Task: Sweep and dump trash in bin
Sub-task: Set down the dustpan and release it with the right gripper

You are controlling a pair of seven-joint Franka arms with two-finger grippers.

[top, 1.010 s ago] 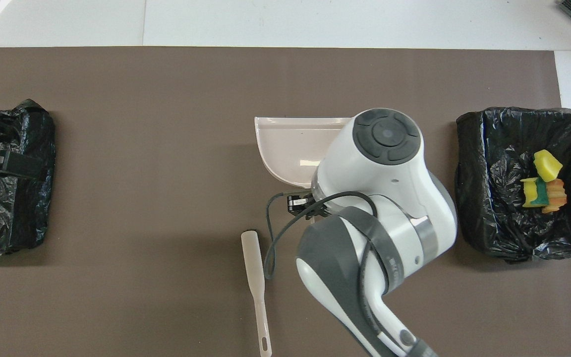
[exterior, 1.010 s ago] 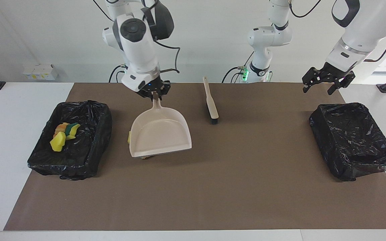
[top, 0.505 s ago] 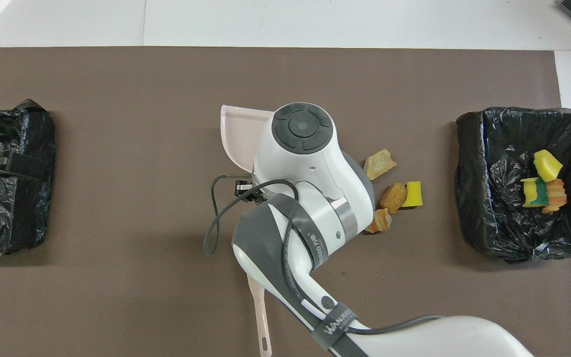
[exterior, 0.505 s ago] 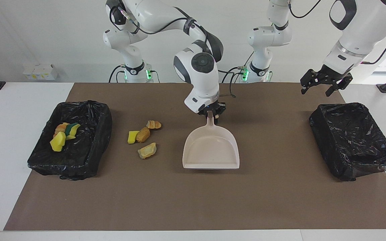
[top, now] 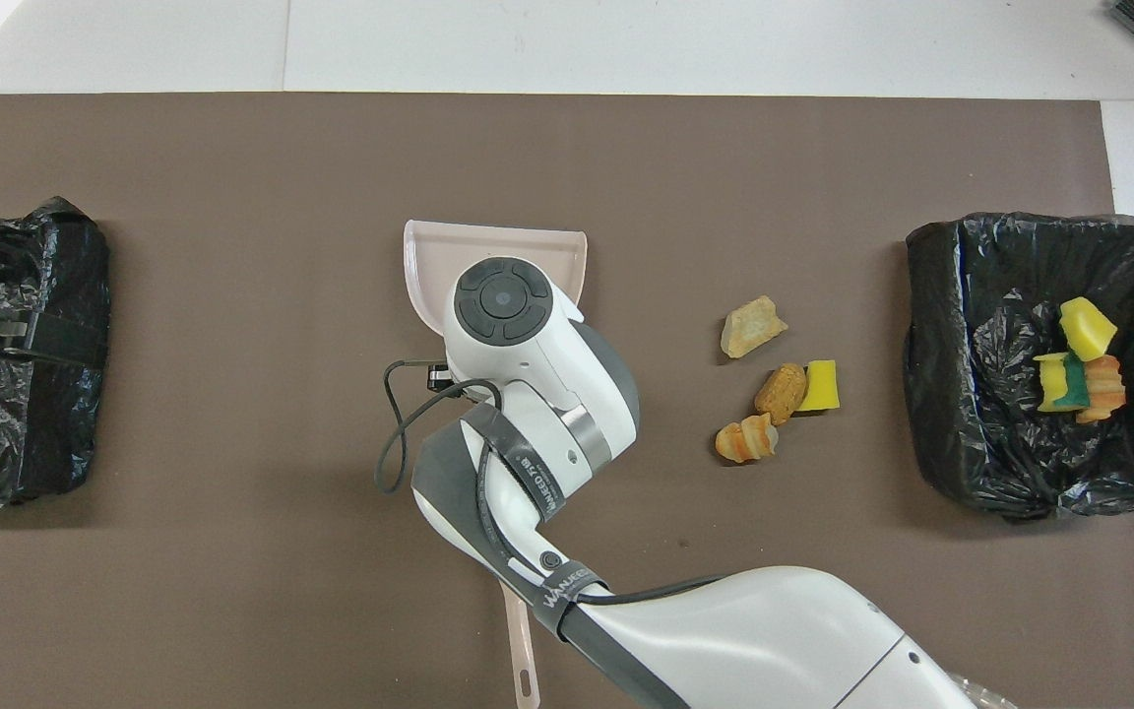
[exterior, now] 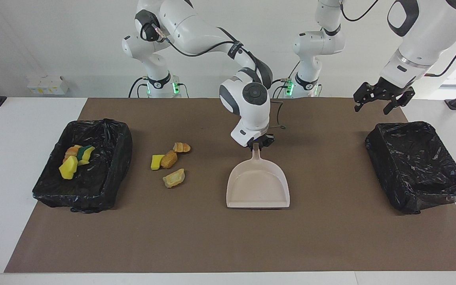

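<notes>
Bare mat [exterior: 212,237] beside dustpan [exterior: 258,190]

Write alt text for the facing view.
The right gripper is at the handle of a beige dustpan lying mid-mat. Four loose trash pieces lie between it and a black-lined bin holding more; the left gripper hangs over the mat near an empty bin.

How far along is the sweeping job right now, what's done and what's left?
Partly done: some trash already lies in the bin at the right arm's end. In hand: the right gripper is at the dustpan handle, the pan resting empty mid-table. Left: four pieces on the mat between dustpan and bin need sweeping and dumping. The left gripper waits open above the other bin; the brush lies unused.
</notes>
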